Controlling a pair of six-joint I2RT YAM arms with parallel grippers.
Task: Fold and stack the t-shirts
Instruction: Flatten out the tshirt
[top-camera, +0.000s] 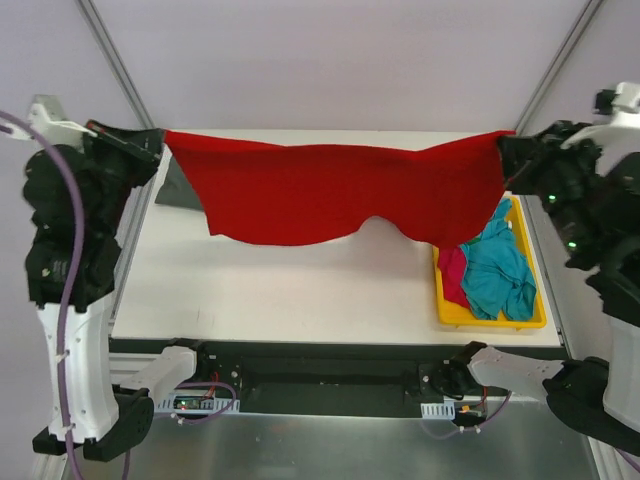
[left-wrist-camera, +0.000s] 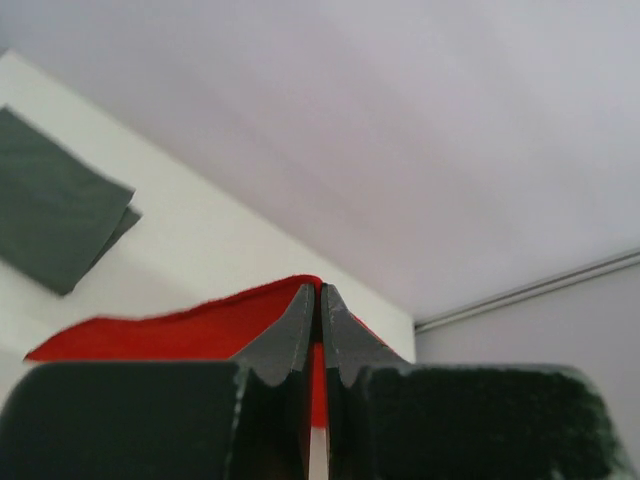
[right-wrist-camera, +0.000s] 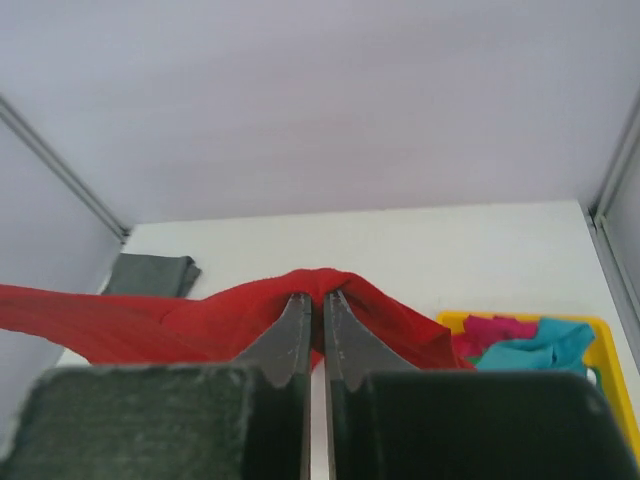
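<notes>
The bright red t-shirt (top-camera: 330, 195) hangs stretched in the air across the table between both grippers. My left gripper (top-camera: 158, 143) is shut on its left corner; the red cloth (left-wrist-camera: 180, 335) shows at the closed fingertips (left-wrist-camera: 318, 292). My right gripper (top-camera: 503, 148) is shut on its right corner, the cloth (right-wrist-camera: 200, 325) bunched over the tips (right-wrist-camera: 322, 298). A folded dark grey t-shirt (top-camera: 178, 188) lies at the back left, partly hidden behind the red one, seen also in the left wrist view (left-wrist-camera: 55, 215) and right wrist view (right-wrist-camera: 150, 274). Turquoise (top-camera: 500, 270) and pinkish-red (top-camera: 452, 270) t-shirts lie crumpled in the tray.
The yellow plastic tray (top-camera: 490, 318) sits at the table's right edge, also in the right wrist view (right-wrist-camera: 605, 345). The white table (top-camera: 280, 290) ends at a black rail in front. Frame posts rise at both back corners.
</notes>
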